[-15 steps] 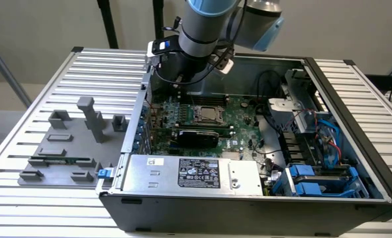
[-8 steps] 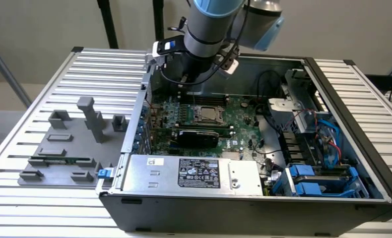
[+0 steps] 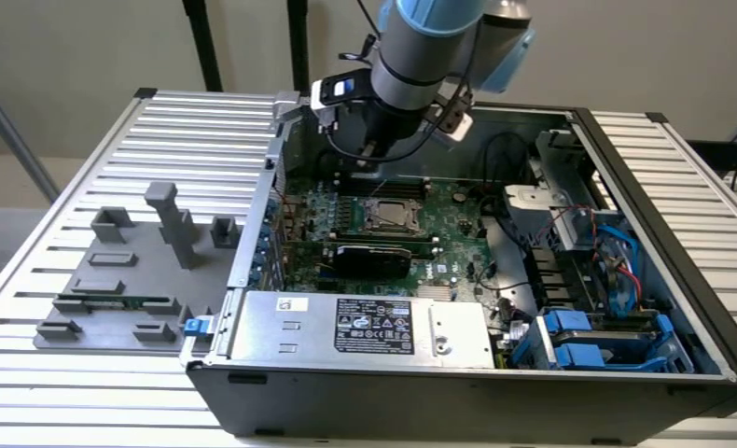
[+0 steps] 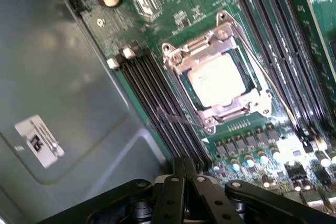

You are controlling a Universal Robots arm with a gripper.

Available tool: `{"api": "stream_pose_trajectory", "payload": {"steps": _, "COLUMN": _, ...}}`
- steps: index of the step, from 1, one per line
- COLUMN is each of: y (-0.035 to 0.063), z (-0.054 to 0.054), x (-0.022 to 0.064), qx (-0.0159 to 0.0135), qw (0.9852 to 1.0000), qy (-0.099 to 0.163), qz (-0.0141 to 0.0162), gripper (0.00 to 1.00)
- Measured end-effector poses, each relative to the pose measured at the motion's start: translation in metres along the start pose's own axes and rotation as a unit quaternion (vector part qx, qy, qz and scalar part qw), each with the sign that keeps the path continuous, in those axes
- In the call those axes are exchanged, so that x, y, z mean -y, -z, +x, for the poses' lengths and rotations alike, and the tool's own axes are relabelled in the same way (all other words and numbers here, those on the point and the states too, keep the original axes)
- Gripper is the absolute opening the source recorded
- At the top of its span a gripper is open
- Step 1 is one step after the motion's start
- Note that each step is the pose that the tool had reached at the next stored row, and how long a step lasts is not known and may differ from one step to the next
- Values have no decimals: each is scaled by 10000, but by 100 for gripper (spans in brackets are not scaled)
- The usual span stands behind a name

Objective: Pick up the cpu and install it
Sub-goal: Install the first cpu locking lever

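Observation:
The cpu (image 4: 217, 80), a square chip with a silvery-white top, lies flat inside the metal socket frame (image 4: 176, 64) on the green motherboard (image 3: 456, 247). In the exterior view the cpu (image 3: 391, 214) sits mid-board inside the open computer case. My gripper (image 3: 371, 154) hangs above the board, a little behind the socket and clear of it. In the wrist view my gripper (image 4: 184, 167) is shut, its black fingers pressed together with nothing between them.
Black memory slots (image 4: 157, 103) run along both sides of the socket. A silver power supply with a black label (image 3: 362, 327) fills the case front. Cables and a blue drive cage (image 3: 592, 336) crowd the exterior view's right. A grey fixture (image 3: 119, 280) holding a green memory stick (image 3: 114, 303) stands outside.

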State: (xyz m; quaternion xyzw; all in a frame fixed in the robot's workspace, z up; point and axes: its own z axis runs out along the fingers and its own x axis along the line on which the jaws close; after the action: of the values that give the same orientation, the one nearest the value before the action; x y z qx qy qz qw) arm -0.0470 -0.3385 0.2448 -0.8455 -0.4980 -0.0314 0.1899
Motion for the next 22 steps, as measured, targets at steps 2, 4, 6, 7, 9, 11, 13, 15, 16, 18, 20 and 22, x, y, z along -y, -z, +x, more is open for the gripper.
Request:
{"api": "stream_pose_trajectory", "payload": {"steps": 2, "y": -4, "z": 29, "x": -59, "qx": -3, "qw": 10000, "qy": 1, "qz": -6, "gripper": 11}}
{"api": "stream_pose_trajectory", "payload": {"steps": 4, "y": -20, "z": 36, "x": -85, "qx": 0, "qw": 10000, "qy": 3, "qz": -21, "gripper": 11}}
{"api": "stream_pose_trajectory", "payload": {"steps": 6, "y": -46, "z": 30, "x": -94, "qx": 22, "qw": 10000, "qy": 0, "qz": -39, "gripper": 11}}
{"api": "stream_pose_trajectory", "payload": {"steps": 7, "y": -58, "z": 27, "x": -98, "qx": 33, "qw": 10000, "qy": -1, "qz": -49, "gripper": 11}}
{"api": "stream_pose_trajectory", "payload": {"steps": 9, "y": -78, "z": 23, "x": -104, "qx": 62, "qw": 9999, "qy": -1, "qz": -81, "gripper": 11}}
{"api": "stream_pose_trajectory", "payload": {"steps": 11, "y": -105, "z": 19, "x": -110, "qx": 81, "qw": 9999, "qy": -2, "qz": -101, "gripper": 11}}
{"api": "stream_pose_trajectory", "payload": {"steps": 13, "y": -140, "z": 12, "x": -116, "qx": 92, "qw": 9999, "qy": -4, "qz": -107, "gripper": 11}}
{"api": "stream_pose_trajectory", "payload": {"steps": 15, "y": -176, "z": 1, "x": -115, "qx": 96, "qw": 9999, "qy": -5, "qz": -111, "gripper": 11}}
{"api": "stream_pose_trajectory", "payload": {"steps": 16, "y": -198, "z": -7, "x": -107, "qx": 101, "qw": 9999, "qy": -5, "qz": -113, "gripper": 11}}
{"api": "stream_pose_trajectory", "payload": {"steps": 18, "y": -234, "z": -19, "x": -98, "qx": 111, "qw": 9999, "qy": -7, "qz": -119, "gripper": 11}}
{"api": "stream_pose_trajectory", "payload": {"steps": 20, "y": -272, "z": -29, "x": -90, "qx": 127, "qw": 9998, "qy": -10, "qz": -128, "gripper": 11}}
{"api": "stream_pose_trajectory", "payload": {"steps": 22, "y": -301, "z": -34, "x": -93, "qx": 148, "qw": 9998, "qy": -12, "qz": -141, "gripper": 11}}
